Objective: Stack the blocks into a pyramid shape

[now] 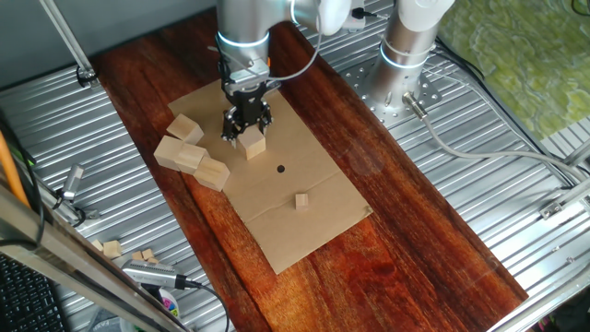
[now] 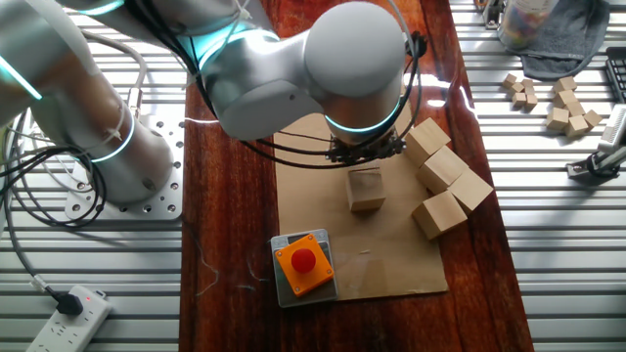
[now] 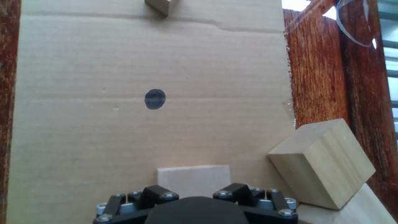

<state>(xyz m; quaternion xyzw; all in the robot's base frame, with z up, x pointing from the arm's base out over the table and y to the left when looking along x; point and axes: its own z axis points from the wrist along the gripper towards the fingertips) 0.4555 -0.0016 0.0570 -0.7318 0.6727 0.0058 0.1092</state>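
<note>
Pale wooden block sits directly beneath the gripper, on cardboard.

Blocks under my gripper — pale bare wood, matt. Cardboard sheet dull, creased; table glossy dark wood — ribbed metal flanks.

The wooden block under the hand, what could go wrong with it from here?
The hand sits right over that block; whether it grips it is unclear, so the block might slip or tilt. The loose blocks lie close beside it and could get bumped. No pyramid base is laid yet.
</note>
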